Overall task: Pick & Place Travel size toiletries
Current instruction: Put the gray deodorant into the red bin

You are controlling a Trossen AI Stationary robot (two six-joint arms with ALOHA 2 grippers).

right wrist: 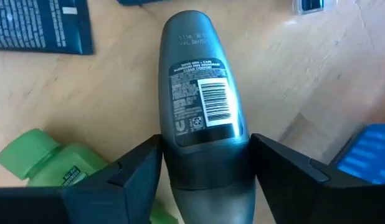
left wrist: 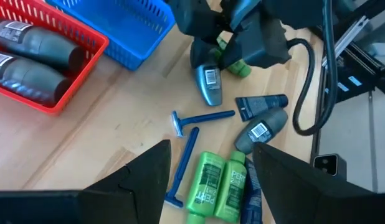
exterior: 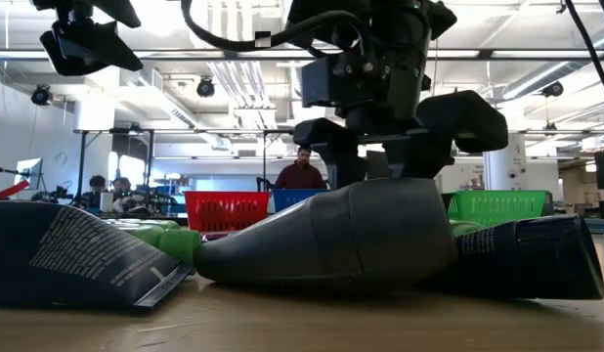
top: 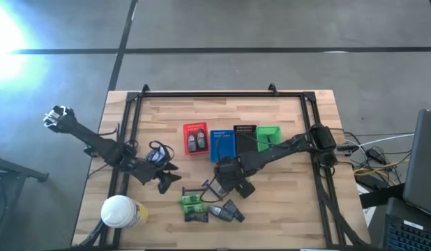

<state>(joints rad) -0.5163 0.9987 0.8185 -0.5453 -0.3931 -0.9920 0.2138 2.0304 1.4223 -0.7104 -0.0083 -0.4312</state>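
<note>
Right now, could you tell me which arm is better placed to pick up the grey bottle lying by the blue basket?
The right: its hand already straddles that grey bottle, fingers open on either side. The left hand hovers apart, off to its side.

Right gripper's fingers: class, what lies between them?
A grey oval bottle, barcode label up, lies on the table between the right gripper's fingers, seen in the right wrist view.

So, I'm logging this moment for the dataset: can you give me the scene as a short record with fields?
right pincer: open, fingers either side of a grey bottle lying on the table
left pincer: open, above the toiletries, holding nothing
red basket: two grey bottles inside
loose items: green bottles, blue razors, dark blue tube
</note>
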